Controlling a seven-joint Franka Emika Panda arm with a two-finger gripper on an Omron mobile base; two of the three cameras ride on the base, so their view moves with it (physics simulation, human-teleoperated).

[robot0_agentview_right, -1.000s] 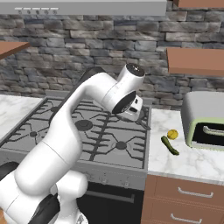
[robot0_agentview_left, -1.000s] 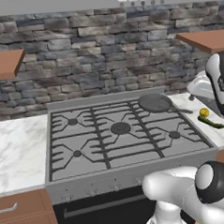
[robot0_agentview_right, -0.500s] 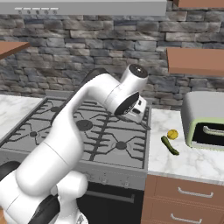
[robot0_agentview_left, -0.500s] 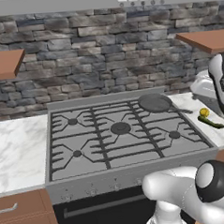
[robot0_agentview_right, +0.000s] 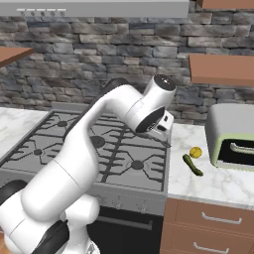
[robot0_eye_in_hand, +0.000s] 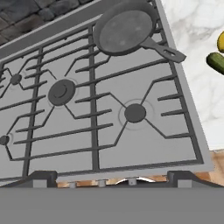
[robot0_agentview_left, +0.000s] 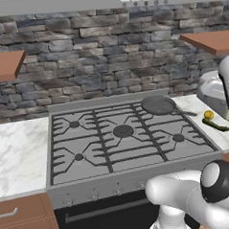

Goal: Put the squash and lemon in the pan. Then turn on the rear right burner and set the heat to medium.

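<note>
stone-walled kitchen, marble counter (robot0_agentview_right: 213, 181) beside a grey grated stove (robot0_agentview_left: 127, 139). nothing done yet: the dark green squash (robot0_agentview_right: 192, 164) and yellow lemon (robot0_agentview_right: 195, 152) lie together on the marble, the round matte pan (robot0_agentview_left: 158, 104) sits empty on the rear right burner. gripper (robot0_eye_in_hand: 111, 180) hangs spread wide, holding nothing.

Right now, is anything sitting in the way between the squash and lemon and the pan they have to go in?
Nothing visible does. The squash and lemon lie on the marble counter right of the stove, the pan is empty on the rear right burner, and only its handle points toward them across bare grate.
</note>
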